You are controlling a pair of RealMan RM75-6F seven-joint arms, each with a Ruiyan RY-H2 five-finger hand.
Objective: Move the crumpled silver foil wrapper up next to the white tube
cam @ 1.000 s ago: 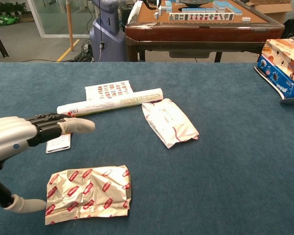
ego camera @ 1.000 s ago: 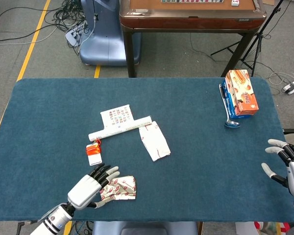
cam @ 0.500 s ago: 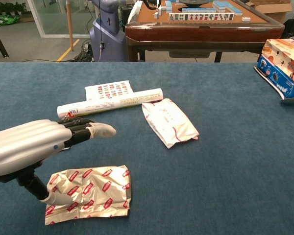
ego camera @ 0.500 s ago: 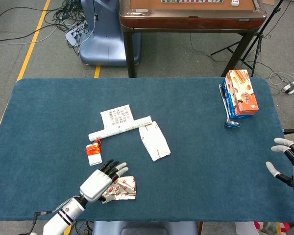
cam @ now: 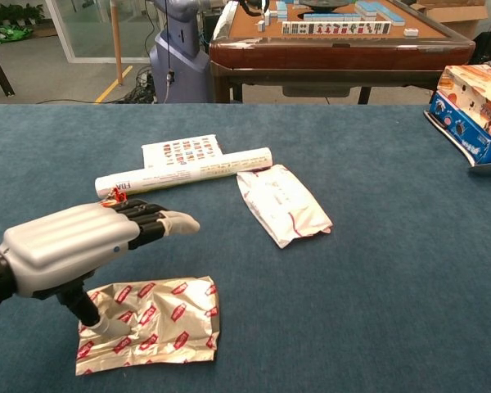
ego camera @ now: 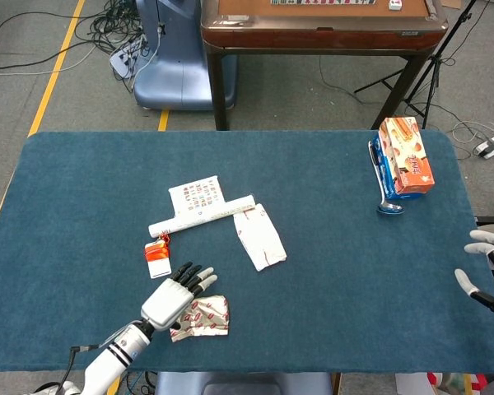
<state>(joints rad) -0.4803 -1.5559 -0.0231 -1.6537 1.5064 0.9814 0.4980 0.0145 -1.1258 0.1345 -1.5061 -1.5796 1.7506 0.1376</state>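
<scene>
The crumpled silver foil wrapper [ego camera: 203, 318] [cam: 151, 323] with red labels lies flat near the table's front edge. My left hand [ego camera: 176, 298] [cam: 86, 244] hovers over its left part, fingers spread forward and the thumb reaching down onto the foil. The foil is not lifted. The white tube [ego camera: 201, 216] [cam: 184, 171] lies farther back, tilted, beside a printed card. My right hand [ego camera: 491, 274] shows at the far right edge of the head view, fingers apart and empty.
A white pouch [ego camera: 259, 237] [cam: 281, 204] lies right of the tube. A small red-and-white packet [ego camera: 157, 257] sits between the tube and my left hand. An orange and blue box [ego camera: 403, 160] [cam: 473, 110] stands at the back right. A brown table [ego camera: 321, 25] is behind.
My left hand has moved forward and to the right over the foil, its thumb now down on the wrapper. My right hand has drawn back toward the right edge.
</scene>
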